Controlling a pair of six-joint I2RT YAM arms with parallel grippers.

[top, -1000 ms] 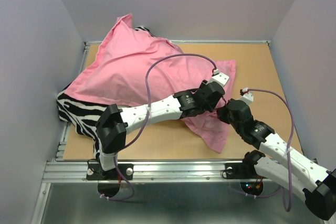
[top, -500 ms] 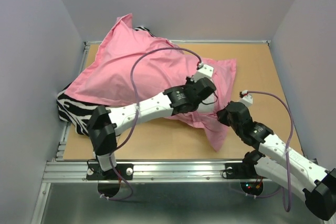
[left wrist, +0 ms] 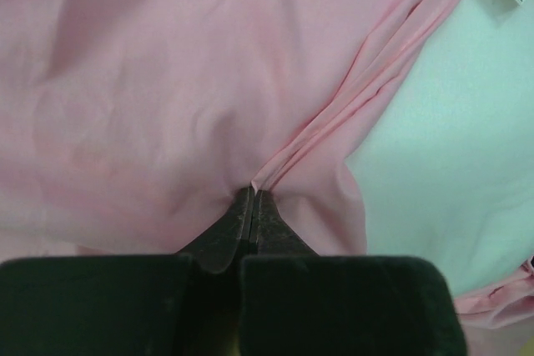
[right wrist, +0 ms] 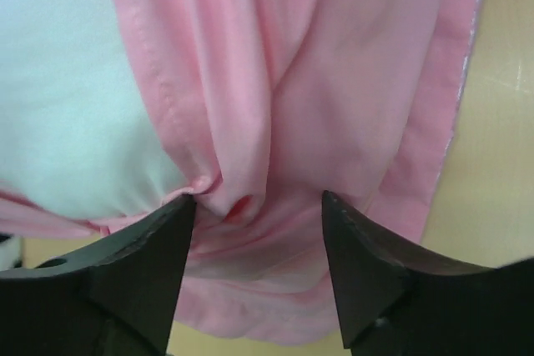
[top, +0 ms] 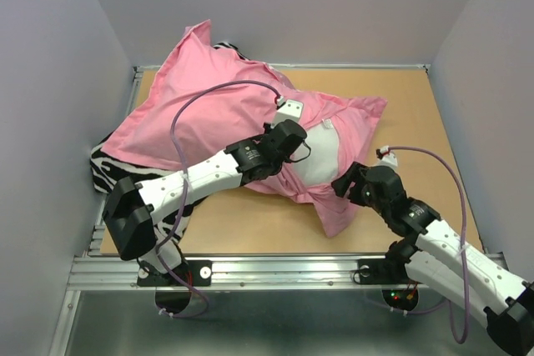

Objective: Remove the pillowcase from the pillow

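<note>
The left gripper [left wrist: 253, 193] is shut tight and pinches a fold of the pillowcase [top: 209, 114] between its 2 fingers. The right gripper [right wrist: 259, 198] has its fingers wide apart. A bunch of pink cloth sits in the gap, and the left finger [right wrist: 158, 248] touches it. The pillowcase is plain pink with lots of folds. It lies across the wooden table [top: 417, 106], with its far left corner up against the back wall. Its open end faces the arms, and there the white pillow [top: 321, 156] peeks out. A small tag [top: 329, 124] shows on the white part. A zebra pillow [top: 113, 172] sticks out from under the pink cloth on the left. 1 second ago almost no white showed. Since then the left arm has swung back to the left with the cloth, and the white patch has grown. The right gripper has moved a bit nearer to the front edge.
</note>
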